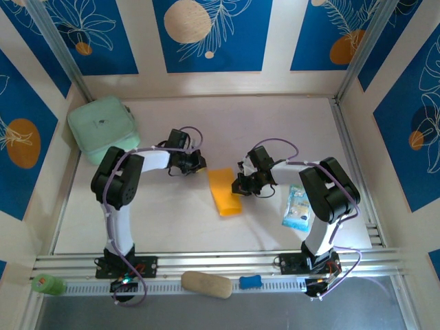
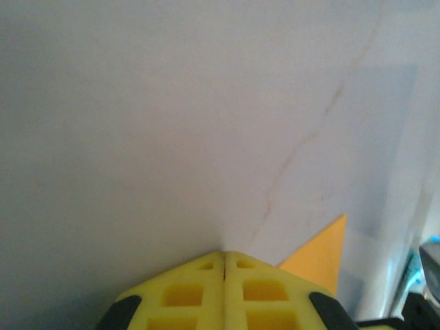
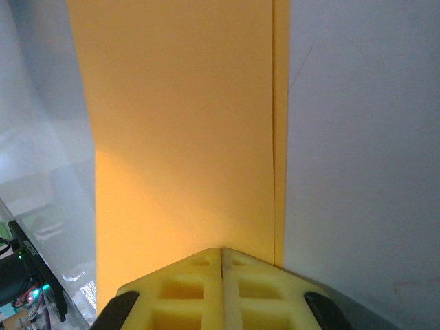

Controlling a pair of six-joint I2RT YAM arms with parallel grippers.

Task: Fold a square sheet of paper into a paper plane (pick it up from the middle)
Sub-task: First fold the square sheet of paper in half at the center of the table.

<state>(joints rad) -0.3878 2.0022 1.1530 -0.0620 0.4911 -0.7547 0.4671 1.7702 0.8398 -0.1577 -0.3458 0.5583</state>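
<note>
- Square sheet of paper [image 1: 225, 192]: orange-yellow, folded to a narrow oblong, lying flat on the white table [image 1: 172, 220] between the two arms. In the right wrist view [image 3: 185, 137] one layer's edge runs along its length, with a thin strip showing beyond it.
- Left gripper [image 1: 199, 166]: just left of the paper's far end. Its yellow fingers [image 2: 185, 292] are pressed together with nothing between them, above bare table, and a paper corner [image 2: 320, 254] lies beside them.
- Right gripper [image 1: 239, 186]: at the paper's right edge. Its fingers [image 3: 261, 295] are closed tip to tip over the sheet, and no paper is visible between them.
- Mint-green pouch [image 1: 102, 127]: far left corner.
- Blue-and-white packet [image 1: 298, 210]: beside the right arm.
- Tan oval lump [image 1: 206, 284]: on the near rail.
</note>
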